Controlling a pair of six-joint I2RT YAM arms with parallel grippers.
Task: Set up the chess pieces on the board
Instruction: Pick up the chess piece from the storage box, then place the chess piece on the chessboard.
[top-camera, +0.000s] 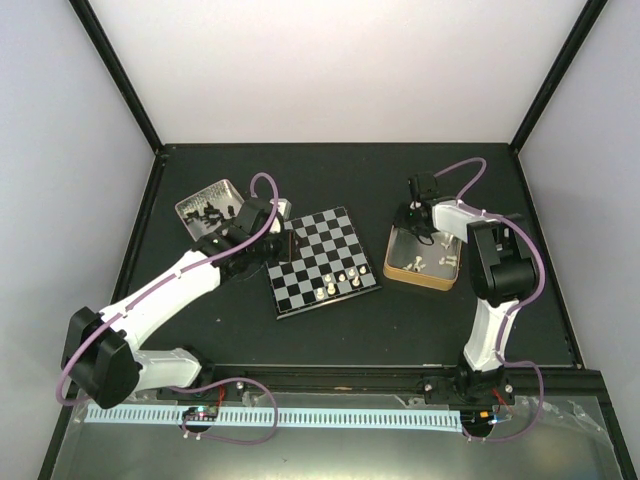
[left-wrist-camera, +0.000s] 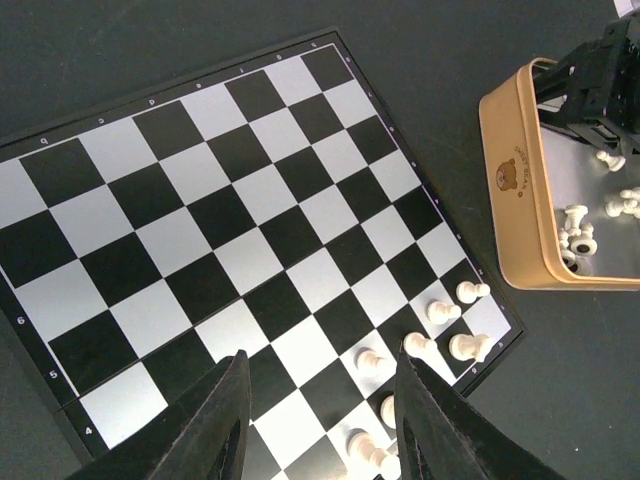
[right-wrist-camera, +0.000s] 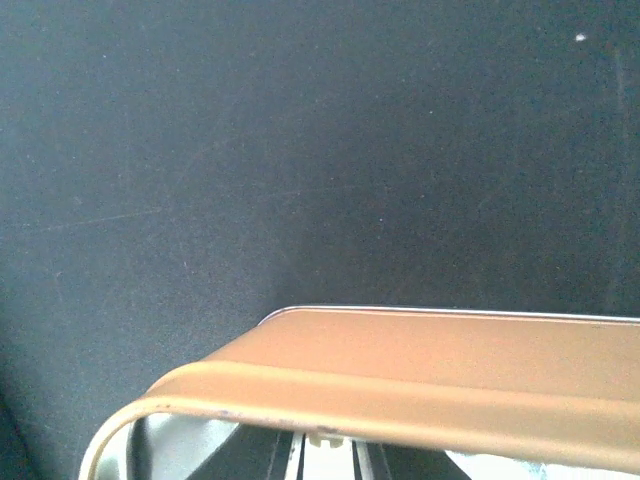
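The black-and-silver board (top-camera: 325, 262) lies mid-table and fills the left wrist view (left-wrist-camera: 210, 200). Several cream-white chess pieces (top-camera: 340, 281) stand on its near right corner, also in the left wrist view (left-wrist-camera: 443, 312). My left gripper (top-camera: 285, 243) hovers over the board's left part, open and empty (left-wrist-camera: 320, 400). My right gripper (top-camera: 420, 232) reaches down inside the tan box (top-camera: 425, 262). In the right wrist view its jaws (right-wrist-camera: 327, 455) stand close together round a small cream piece (right-wrist-camera: 325, 437), mostly hidden behind the box wall (right-wrist-camera: 430, 370). More white pieces (left-wrist-camera: 580, 235) lie in the box.
A pinkish-silver tray (top-camera: 212, 193) with black pieces (top-camera: 208, 212) sits left of the board, behind my left arm. The tan box (left-wrist-camera: 510, 180) stands just right of the board. Black frame posts rise at the far corners.
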